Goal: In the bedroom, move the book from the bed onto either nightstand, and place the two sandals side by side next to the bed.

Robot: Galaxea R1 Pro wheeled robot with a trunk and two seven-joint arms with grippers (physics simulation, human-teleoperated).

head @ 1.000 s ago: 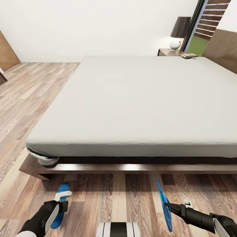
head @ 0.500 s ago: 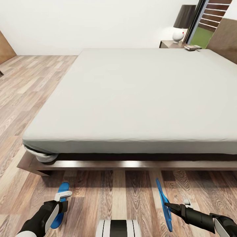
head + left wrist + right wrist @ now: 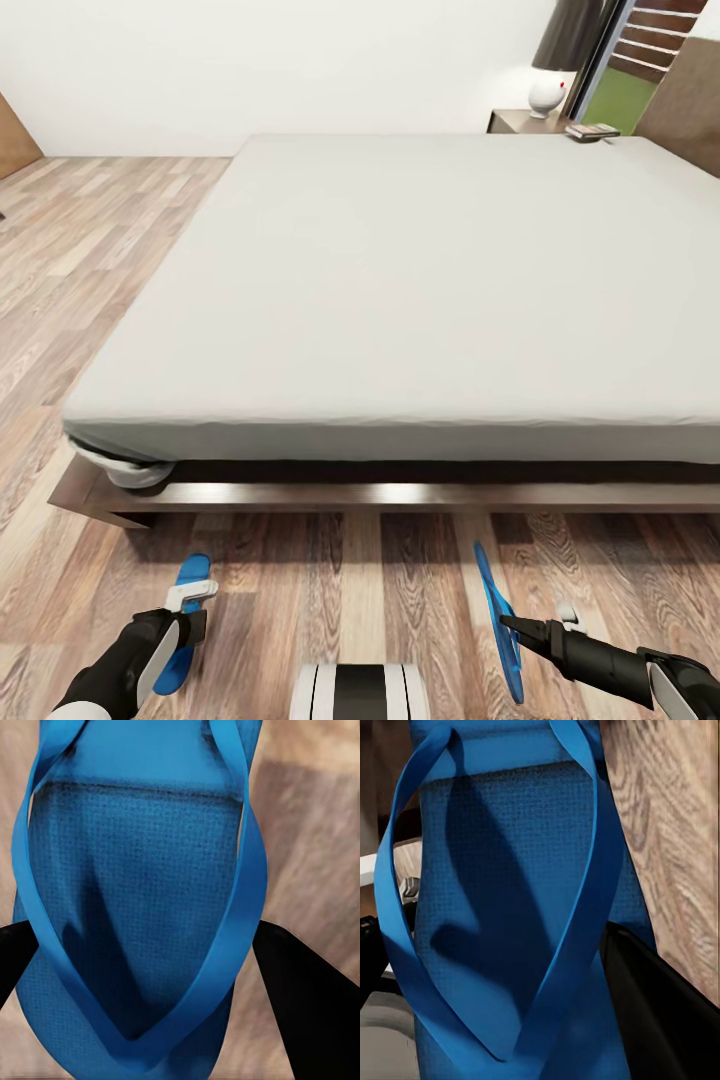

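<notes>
Head view: the large low dark-brown wooden bed (image 3: pixel 300 497) with its bare pale grey mattress lies straight ahead, its near frame rail running across the view. The left gripper (image 3: pixel 190 600) is closed on one thin bright blue flip-flop sandal (image 3: pixel 185 625), held flat-ish over the brown wood-plank floor (image 3: pixel 380 590), long axis pointing toward the bed. The right gripper (image 3: pixel 507 625) clamps the second blue sandal (image 3: pixel 497 620) on edge, sole nearly vertical, long axis also toward the bed. The two sandals are well apart, one per arm, both just short of the rail. The small paperback book (image 3: pixel 592 130) sits at the far right corner, beside a dark nightstand (image 3: pixel 520 122) with a white-based lamp (image 3: pixel 548 92); whether it rests on mattress or nightstand I cannot tell. Left wrist view: blue sandal (image 3: pixel 142 907) sole and V-strap close up, black fingers (image 3: pixel 300 997) either side. Right wrist view: second sandal (image 3: pixel 517 907) likewise. Judgement: setting down calls for rolling the right sandal flat and closing the gap.
</notes>
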